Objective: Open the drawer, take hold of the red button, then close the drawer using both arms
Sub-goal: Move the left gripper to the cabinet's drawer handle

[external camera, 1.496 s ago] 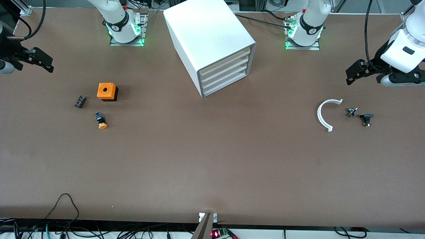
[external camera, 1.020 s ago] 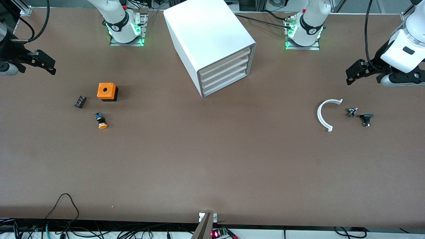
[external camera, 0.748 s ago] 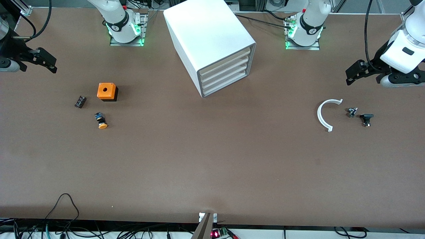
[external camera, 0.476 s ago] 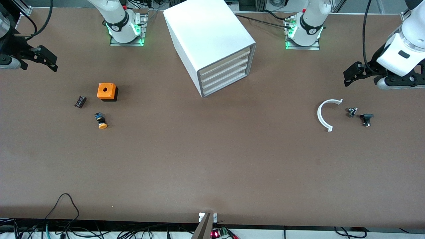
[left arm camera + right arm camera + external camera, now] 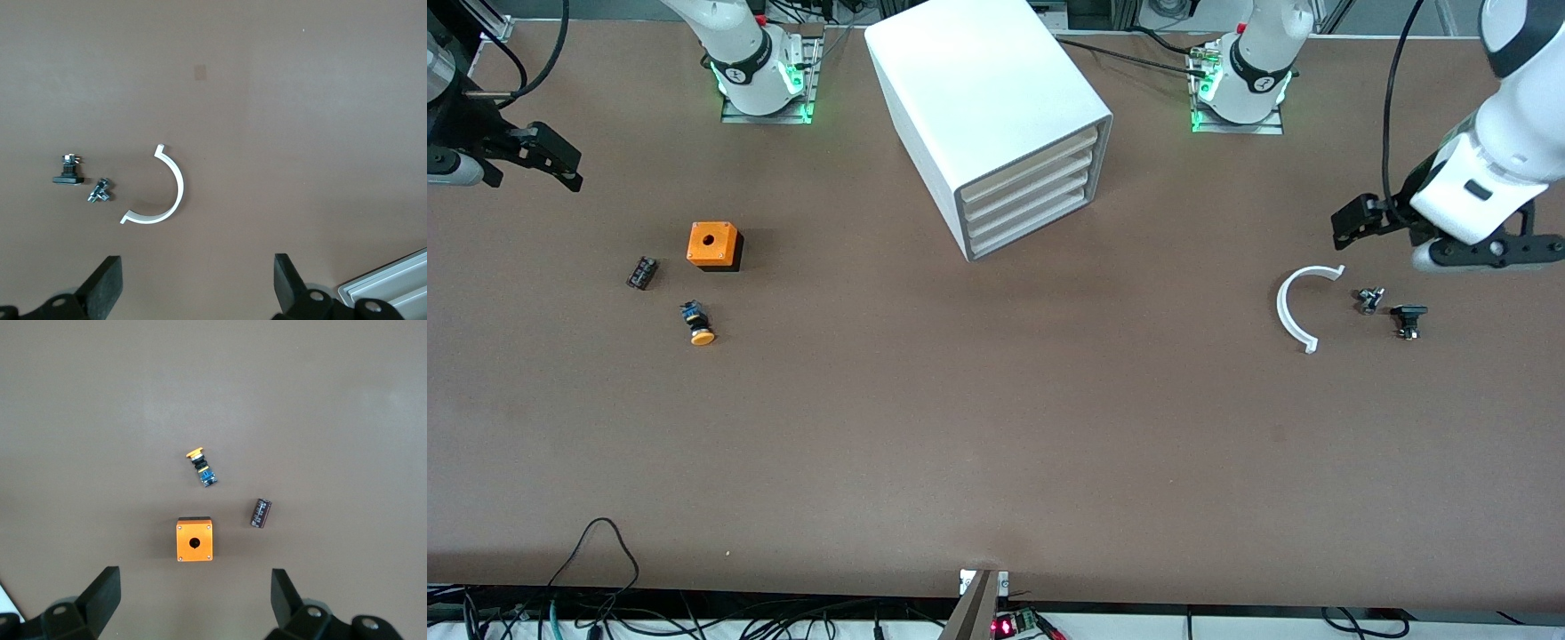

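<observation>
Four white drawers sit shut in the big white cabinet in the middle of the brown desk. The drawer we care about is the second one from the top, and it is pushed all the way in. We cannot see a red button anywhere.

We see the left gripper up in the air at the left arm's end of the desk, over bare desk near a white curved piece. Its fingers are wide apart and hold nothing. Two small dark metal bits lie just beside the curved piece.

We see the right gripper up in the air at the right arm's end of the desk. Its fingers are wide apart too, with nothing between them. Near it on the desk lie an orange box with a hole, a small black can, and a button with a yellow cap.
</observation>
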